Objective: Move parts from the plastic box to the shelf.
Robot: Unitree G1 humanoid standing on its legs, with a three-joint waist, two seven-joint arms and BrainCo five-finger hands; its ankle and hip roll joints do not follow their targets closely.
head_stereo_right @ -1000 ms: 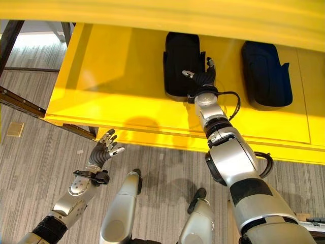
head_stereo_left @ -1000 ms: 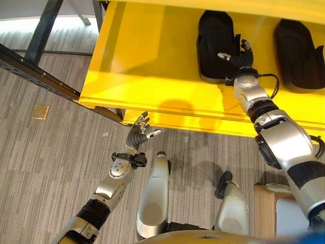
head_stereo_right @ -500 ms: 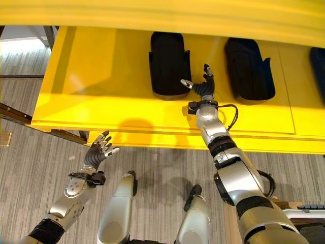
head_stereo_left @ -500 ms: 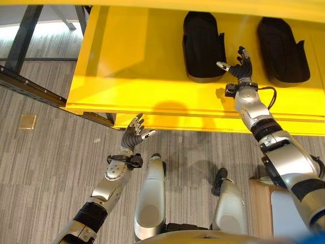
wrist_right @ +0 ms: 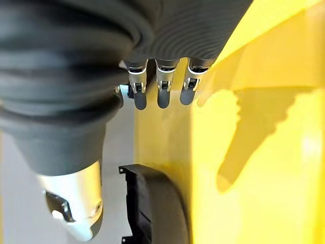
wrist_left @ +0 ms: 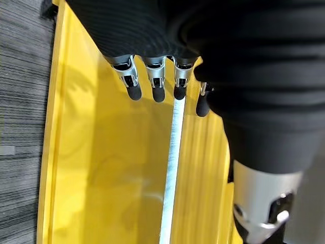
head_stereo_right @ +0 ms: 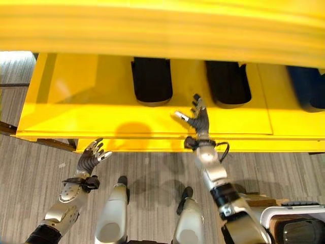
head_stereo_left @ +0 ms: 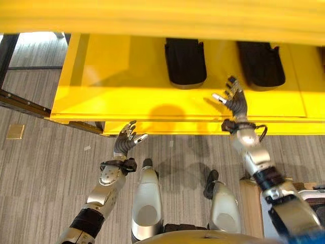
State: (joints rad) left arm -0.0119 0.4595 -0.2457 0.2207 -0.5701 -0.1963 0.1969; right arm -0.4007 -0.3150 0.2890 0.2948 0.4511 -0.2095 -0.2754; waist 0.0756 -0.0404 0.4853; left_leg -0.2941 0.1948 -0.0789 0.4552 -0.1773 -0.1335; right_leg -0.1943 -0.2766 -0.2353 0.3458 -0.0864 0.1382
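Left eye view: three black parts lie on the yellow shelf. The right hand is spread empty near them; the left hand is spread open, holding nothing.

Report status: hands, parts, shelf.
Right hand open, empty, over the yellow shelf front edge. Left hand open, empty, below the shelf. Three black parts on the shelf. Nothing in the way.

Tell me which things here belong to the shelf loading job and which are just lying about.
Job:
yellow shelf
black part on the left
black part in the middle
black part on the right
right hand, open, empty, over the shelf's front edge
left hand, open, empty, below the shelf

Lying about:
small tan square on the floor
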